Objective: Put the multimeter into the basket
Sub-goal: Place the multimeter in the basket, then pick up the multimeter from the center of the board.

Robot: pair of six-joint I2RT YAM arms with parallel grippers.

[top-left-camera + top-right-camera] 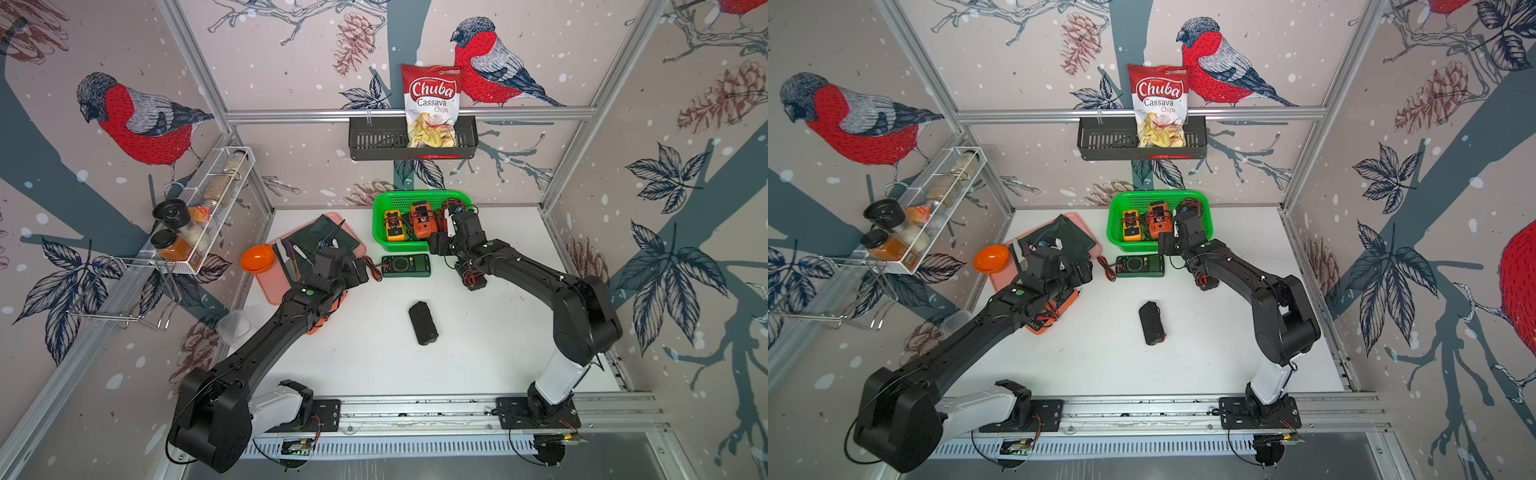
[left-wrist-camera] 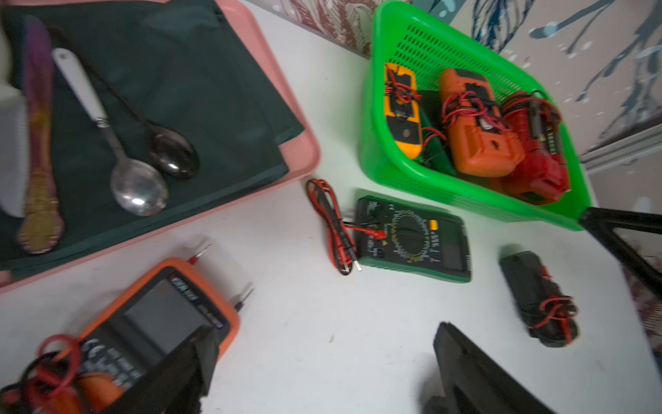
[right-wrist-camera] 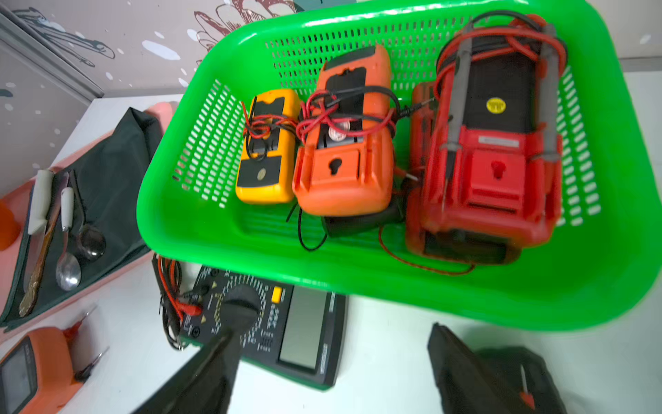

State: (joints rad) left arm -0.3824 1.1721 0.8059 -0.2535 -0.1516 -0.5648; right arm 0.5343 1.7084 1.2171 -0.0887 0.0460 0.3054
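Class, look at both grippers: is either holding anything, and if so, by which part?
Nothing is held: the left gripper and the right gripper both show open jaws with nothing between them.

chips bag [image 1: 432,104] in dark wall shelf [image 1: 374,143]: "chuba cassava chips", legible in both top views. print on orange multimeter [image 2: 161,315] and green multimeter [image 2: 412,238] dial: too blurred to read.

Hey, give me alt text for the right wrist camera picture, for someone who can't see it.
A green basket holds several multimeters, yellow, orange and red on top, leads wrapped round them. A dark green multimeter lies on the white table beside its rim; the right gripper stands open in the foreground.
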